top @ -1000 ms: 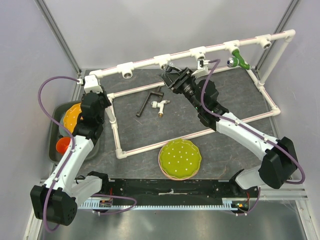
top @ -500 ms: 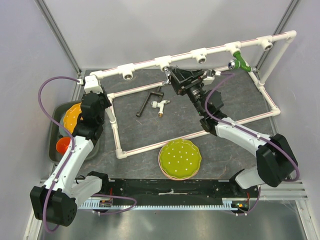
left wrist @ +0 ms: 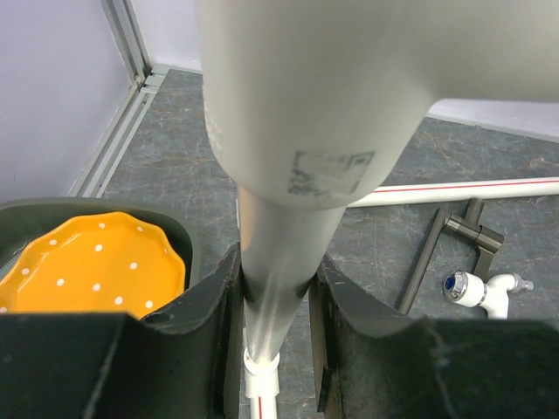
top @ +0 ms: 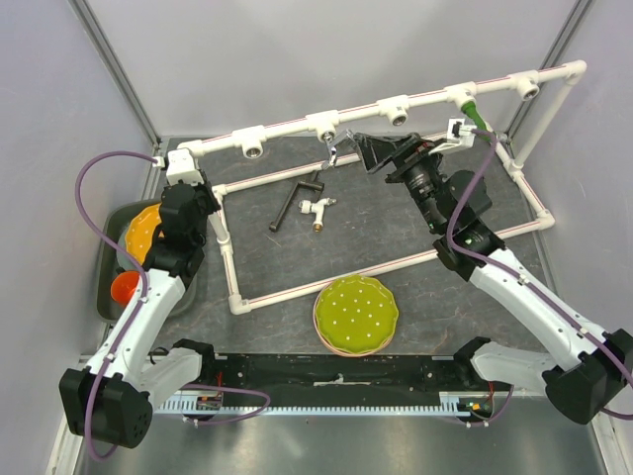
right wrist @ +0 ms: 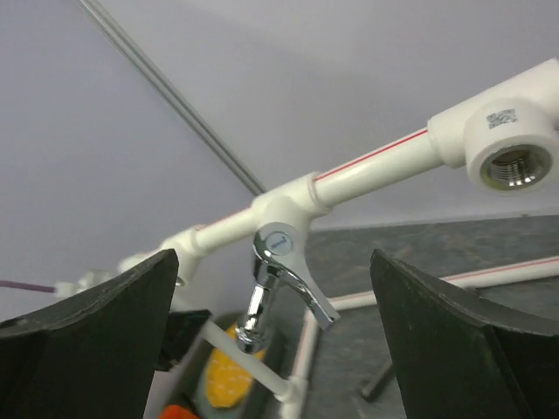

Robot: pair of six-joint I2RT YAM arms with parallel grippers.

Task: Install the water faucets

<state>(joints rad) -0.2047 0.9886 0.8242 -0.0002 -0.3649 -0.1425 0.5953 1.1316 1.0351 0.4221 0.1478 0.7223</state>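
Roughly halfway, by my reckoning. At the left of the top view, the left gripper (left wrist: 276,301) is clamped tight on an upright (left wrist: 278,229) of the pipe frame (top: 287,130), apparently steadying it. Toward the middle, the white faucet (top: 318,208) lies loose on the mat (top: 267,257) just beside the black L-shaped bar (top: 292,203), so it is yet to be fitted. Above it, at upper centre, the silver faucet (top: 333,148) hangs from a tee of the top rail (seated, as far as the wrist view shows; how tight I cannot tell). Right of that, the right gripper (right wrist: 272,253) stands wide open, holding nothing, clear of the faucet. The next tee along shows an empty socket (right wrist: 511,166), a likely home for the white one. At the upper right a green fitting (top: 477,117) hangs from another tee.
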